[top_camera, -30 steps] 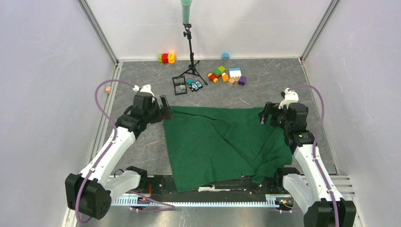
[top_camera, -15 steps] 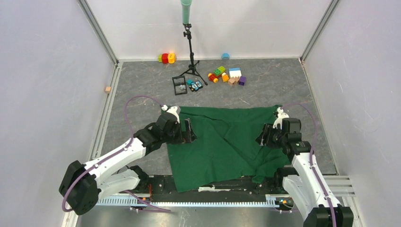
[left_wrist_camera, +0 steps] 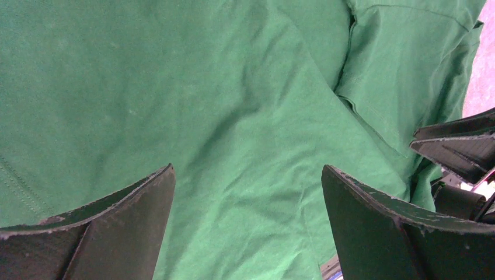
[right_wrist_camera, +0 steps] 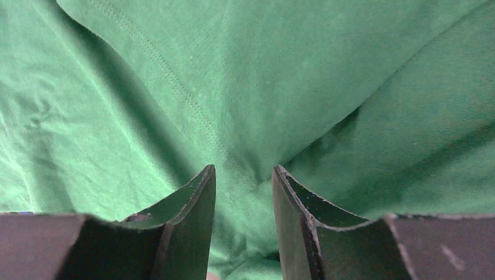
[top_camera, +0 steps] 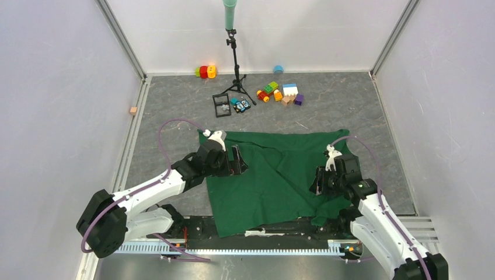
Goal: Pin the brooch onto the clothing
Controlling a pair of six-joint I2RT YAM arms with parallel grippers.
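The shirt point(top_camera: 274, 175) lies spread on the grey table point(top_camera: 169, 105), creased, with a sleeve folded over on its right part and its near hem draped over the black rail point(top_camera: 192, 224) between the arm bases.

The left gripper point(top_camera: 239, 162) hangs over the shirt's left part, just inside the left edge. In its wrist view the left gripper point(left_wrist_camera: 248, 169) has its jaws spread wide, with only green shirt point(left_wrist_camera: 233, 87) between them and nothing held. The dark fingers point(left_wrist_camera: 452, 149) of the other arm show past the shirt's right side in that view.

The right gripper point(top_camera: 319, 181) is low over the shirt's right part, near the folded sleeve. Its wrist view shows the right gripper point(right_wrist_camera: 243, 170) with the jaws drawn close but a narrow gap left, holding nothing. A seam and a fold of the shirt point(right_wrist_camera: 292, 70) run under the tips; whether they touch the cloth cannot be told.

The brooch cannot be picked out in any view.

Beyond the shirt's far edge stand a small black tray point(top_camera: 221, 105), a tripod point(top_camera: 236, 79) and a scatter of coloured blocks point(top_camera: 280, 92). A tan block point(top_camera: 133, 110) sits well off the shirt's left side
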